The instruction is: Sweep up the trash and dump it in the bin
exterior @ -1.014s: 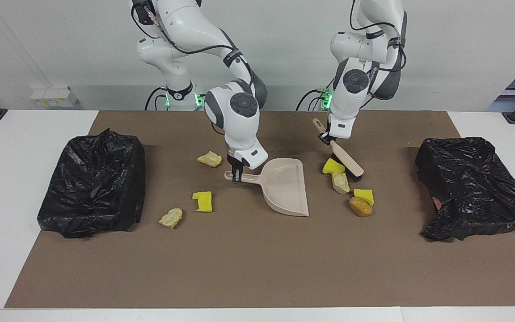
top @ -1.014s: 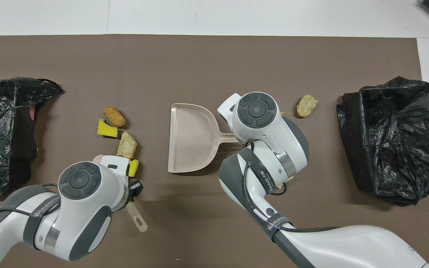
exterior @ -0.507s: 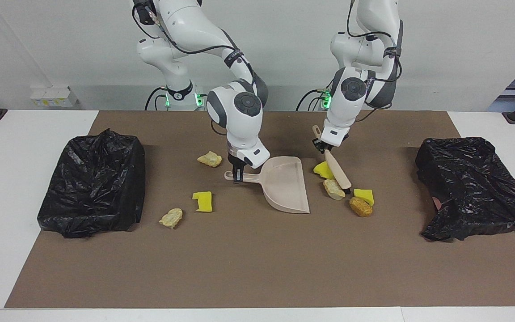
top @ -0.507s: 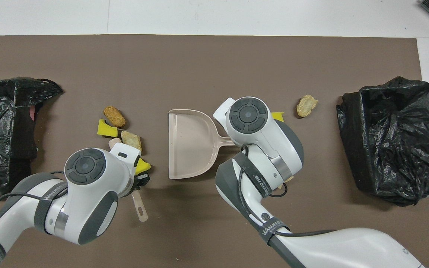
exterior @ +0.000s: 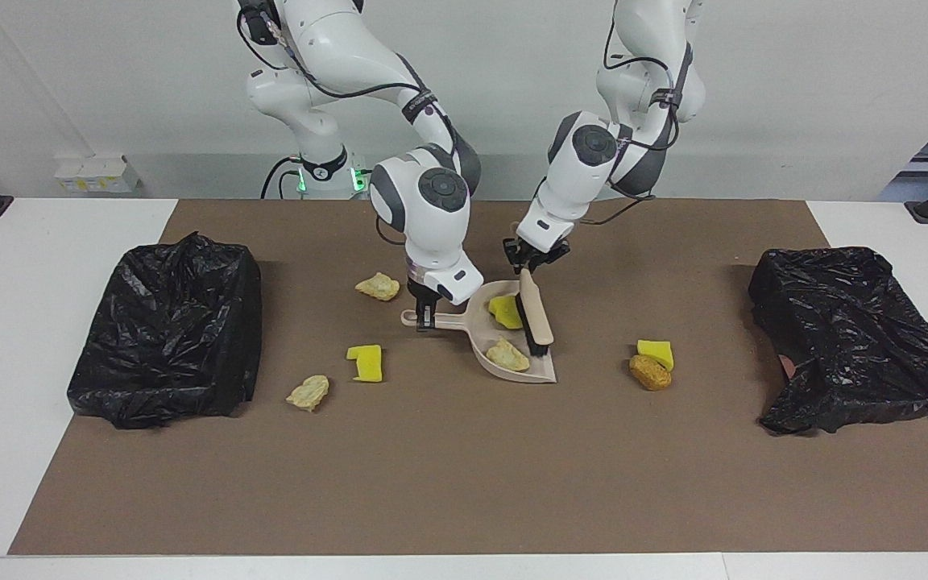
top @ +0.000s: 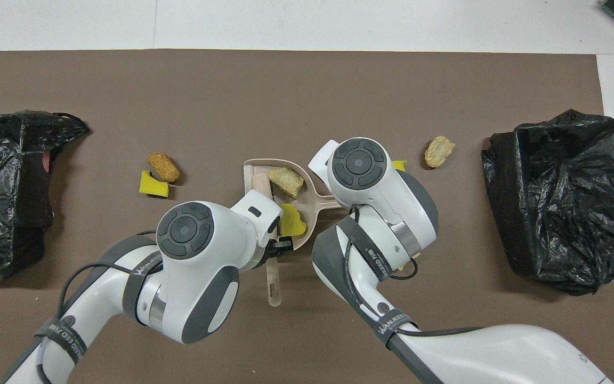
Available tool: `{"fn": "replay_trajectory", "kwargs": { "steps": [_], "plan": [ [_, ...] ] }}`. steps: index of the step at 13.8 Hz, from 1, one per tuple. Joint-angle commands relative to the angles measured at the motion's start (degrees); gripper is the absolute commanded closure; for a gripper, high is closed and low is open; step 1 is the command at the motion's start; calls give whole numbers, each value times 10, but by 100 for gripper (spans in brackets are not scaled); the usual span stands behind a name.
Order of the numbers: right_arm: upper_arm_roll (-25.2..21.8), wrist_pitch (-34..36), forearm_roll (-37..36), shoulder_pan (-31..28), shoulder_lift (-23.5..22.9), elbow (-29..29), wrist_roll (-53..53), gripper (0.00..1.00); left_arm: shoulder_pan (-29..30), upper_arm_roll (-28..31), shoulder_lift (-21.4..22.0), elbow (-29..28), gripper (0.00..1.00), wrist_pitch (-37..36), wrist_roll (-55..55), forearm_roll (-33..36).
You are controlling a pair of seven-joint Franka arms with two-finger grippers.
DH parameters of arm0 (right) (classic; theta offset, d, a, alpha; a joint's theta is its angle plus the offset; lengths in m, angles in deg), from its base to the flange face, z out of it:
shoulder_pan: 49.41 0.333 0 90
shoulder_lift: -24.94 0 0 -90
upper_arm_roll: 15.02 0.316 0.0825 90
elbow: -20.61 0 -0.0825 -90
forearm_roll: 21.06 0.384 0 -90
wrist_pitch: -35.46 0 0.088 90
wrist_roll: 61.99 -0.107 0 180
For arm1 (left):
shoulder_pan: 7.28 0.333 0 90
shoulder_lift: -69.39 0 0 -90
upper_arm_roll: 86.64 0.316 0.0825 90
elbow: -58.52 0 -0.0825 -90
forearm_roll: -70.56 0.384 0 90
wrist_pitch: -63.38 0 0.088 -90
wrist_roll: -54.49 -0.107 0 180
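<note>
Both grippers' fingers are clamped on tools: the left gripper (exterior: 530, 263) on the brush (exterior: 536, 316) handle, the right gripper (exterior: 427, 312) on the dustpan (exterior: 543, 372) handle, pinning the pan flat at frame centre so scraps slide in. Two pieces of trash (exterior: 506, 354) lie in the pan, bristles just beside them; five others lie scattered on the brown mat (exterior: 464, 475), two lower right of the pan, three toward centre left.

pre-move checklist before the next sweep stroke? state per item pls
1. Right gripper shut on dustpan handle: ok.
2. Left gripper shut on brush: ok.
3. Yellow sponge chunk and tan lump lie in the pan: ok.
4. Mat swept: not ok; yellow chunk and brown lump lie together toward the left arm's end.
5. Black bin mouth open: cannot tell.
</note>
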Motion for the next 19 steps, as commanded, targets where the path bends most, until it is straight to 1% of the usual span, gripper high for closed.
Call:
{"fn": "replay_trajectory", "kwargs": {
  "steps": [1, 2, 3, 6, 8, 10, 12, 14, 15, 17, 19],
  "plan": [
    [4, -1, -15, -13, 3, -7, 20, 100, 10, 13, -16, 50, 100, -62, 2, 1],
    [5, -2, -15, -13, 2, -7, 20, 100, 33, 14, -11, 50, 100, -84, 2, 11],
    [4, -2, -15, -13, 1, -6, 20, 100, 53, 14, -8, 51, 100, -108, 2, 36],
    [5, 3, -15, -17, 1, -6, 21, 100, 74, 14, -4, 54, 100, -144, 1, 153],
    [5, 0, -11, -18, -1, 0, 17, 100, 104, 14, -4, 54, 100, -150, -2, 188],
    [5, 0, -12, -19, -1, -2, 20, 100, 154, 13, -5, 49, 100, -146, -17, 209],
    [5, -1, -11, -19, -1, -1, 18, 100, 212, 13, -9, 48, 100, -136, -66, 215],
    [5, -3, -11, -21, -2, -1, 17, 100, 257, 13, -12, 44, 100, -108, -125, 216],
    [5, -5, -11, -22, -4, -1, 17, 100, 272, 13, -11, 31, 100, -92, -149, 216],
    [5, -9, -11, -28, -5, -1, 17, 100, 271, 12, -13, 2, 100, -61, -156, 215],
    [5, -14, -11, -30, -6, 0, 16, 100, 256, 10, -15, -21, 100, -26, -154, 215]
  ]
}}
